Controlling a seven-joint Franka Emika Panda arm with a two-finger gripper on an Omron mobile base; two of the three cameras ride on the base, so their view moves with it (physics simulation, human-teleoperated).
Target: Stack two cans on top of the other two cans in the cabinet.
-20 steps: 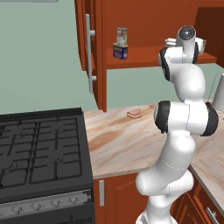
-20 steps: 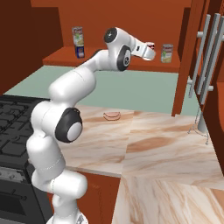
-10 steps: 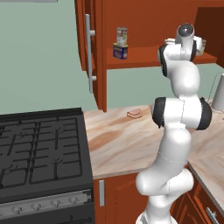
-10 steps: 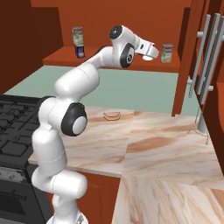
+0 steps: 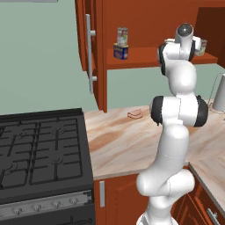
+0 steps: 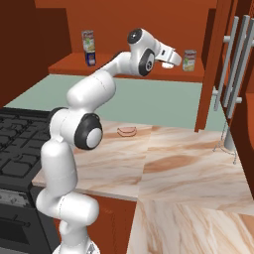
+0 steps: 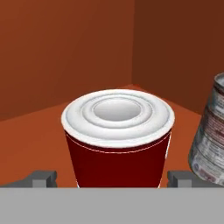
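Note:
On the shelf of the open cabinet (image 5: 145, 57), a slim silver can (image 5: 122, 36) (image 6: 89, 39) stands on top of a squat blue-and-yellow can (image 5: 121, 52) (image 6: 91, 60) at the left. At the shelf's right end my gripper (image 6: 173, 60) (image 7: 111, 178) is open, with one fingertip (image 7: 43, 178) on each side of a red can (image 7: 117, 140) with a white lid, which stands on the shelf board. Neither tip touches it. Just to the right stands a silver can with a green and white label (image 6: 189, 60) (image 7: 212, 135) (image 5: 201, 47).
The cabinet door (image 5: 89, 52) hangs open at the left, its bar handle facing out. Another door with long silver handles (image 6: 233, 64) stands at the right. Below lie a marble counter (image 5: 123, 140), a black stove (image 5: 39, 154), a small pink item (image 6: 127, 131) and a grey metal piece (image 6: 229, 139).
The arm's elbow has swung more upright, while the hand has stayed at the right end of the shelf. The cans have not moved.

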